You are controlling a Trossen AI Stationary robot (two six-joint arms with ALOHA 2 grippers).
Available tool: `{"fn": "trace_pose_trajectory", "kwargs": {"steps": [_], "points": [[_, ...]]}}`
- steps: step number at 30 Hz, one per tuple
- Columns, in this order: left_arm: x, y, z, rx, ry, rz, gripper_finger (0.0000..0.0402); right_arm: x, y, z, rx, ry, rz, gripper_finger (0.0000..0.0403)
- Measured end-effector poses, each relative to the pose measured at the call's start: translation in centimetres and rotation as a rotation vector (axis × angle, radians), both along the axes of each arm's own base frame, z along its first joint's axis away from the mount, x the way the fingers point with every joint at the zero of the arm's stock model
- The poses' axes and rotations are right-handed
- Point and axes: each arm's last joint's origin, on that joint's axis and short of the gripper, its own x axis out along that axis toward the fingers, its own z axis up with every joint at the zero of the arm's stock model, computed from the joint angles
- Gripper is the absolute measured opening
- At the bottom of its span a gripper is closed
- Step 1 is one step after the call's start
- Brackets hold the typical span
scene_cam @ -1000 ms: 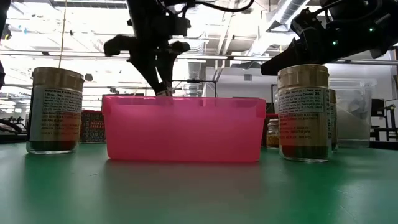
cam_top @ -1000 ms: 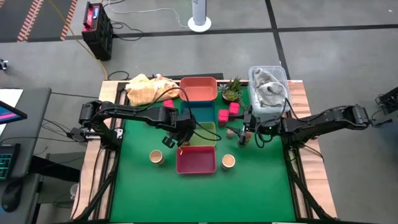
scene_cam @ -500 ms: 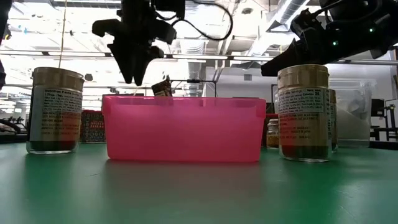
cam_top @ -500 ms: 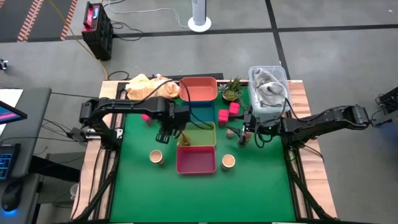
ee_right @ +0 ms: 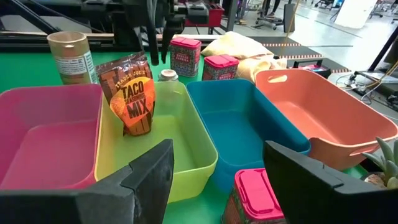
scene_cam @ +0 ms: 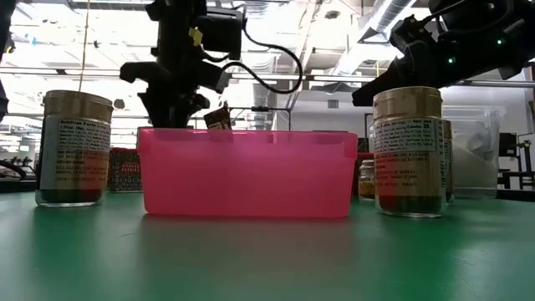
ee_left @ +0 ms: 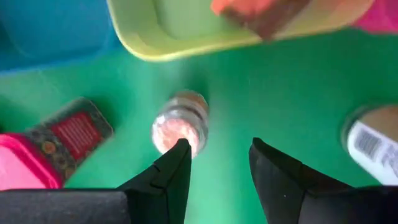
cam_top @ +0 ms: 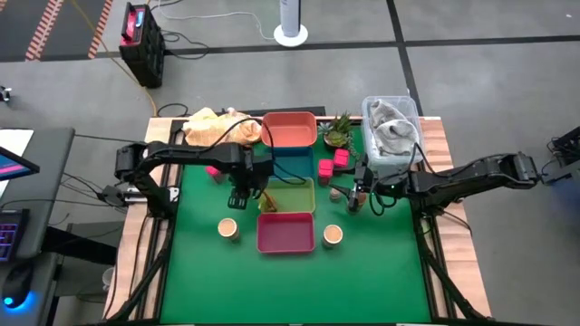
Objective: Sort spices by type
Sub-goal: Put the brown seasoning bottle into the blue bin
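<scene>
My left gripper (cam_top: pixel 241 197) is open and empty, just left of the yellow-green tray (cam_top: pixel 299 188). It hangs above a tiny shaker (ee_left: pixel 180 124), which stands on the mat between a magenta pack (ee_left: pixel 56 143) and a tan-lidded jar (ee_left: pixel 373 140). The brown-orange seasoning packet (ee_right: pixel 129 93) stands in the yellow-green tray, leaning on its wall. My right gripper (ee_right: pixel 217 162) is open and empty, right of the trays, near another magenta pack (ee_right: pixel 252 196). Two tan-lidded jars (cam_top: pixel 227 227) (cam_top: pixel 333 234) flank the pink tray (cam_top: pixel 285 237).
An orange-red tray (cam_top: pixel 290 129), a blue tray (cam_top: pixel 292 163), the yellow-green one and the pink one form a row down the mat's middle. A small plant (cam_top: pixel 338 131), a clear bin (cam_top: pixel 391 131) and a yellow cloth (cam_top: pixel 213 127) stand along the far edge.
My left gripper has gone toward the table's left edge, off the yellow-green tray, then come down beside it. The packet stays standing in that tray. My right arm has kept still.
</scene>
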Motion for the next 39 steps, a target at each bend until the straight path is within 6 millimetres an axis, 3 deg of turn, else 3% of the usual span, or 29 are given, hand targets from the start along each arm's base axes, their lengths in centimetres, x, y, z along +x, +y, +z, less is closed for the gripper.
{"fn": "trace_pose_trajectory", "kwargs": {"steps": [6, 13, 28, 39], "points": [[-0.9, -0.1, 0.7, 0.057, -0.145, 0.054, 0.0155, 0.0, 0.0, 0.0, 0.0, 0.0, 0.0, 0.0276], [-2.1, 0.1, -1.4, 0.068, -0.168, 0.133, 0.0166, 0.0, 0.0, 0.1, 0.0, -0.008, 0.0, 0.0276], [-2.3, 0.6, -2.7, 0.082, -0.197, 0.205, 0.0282, 0.1, 0.0, 0.3, 0.002, -0.03, -0.001, 0.0276], [-2.9, 1.7, -4.4, 0.033, -0.216, 0.226, 0.029, 0.1, 0.0, 0.3, 0.002, -0.028, -0.001, 0.0276]]}}
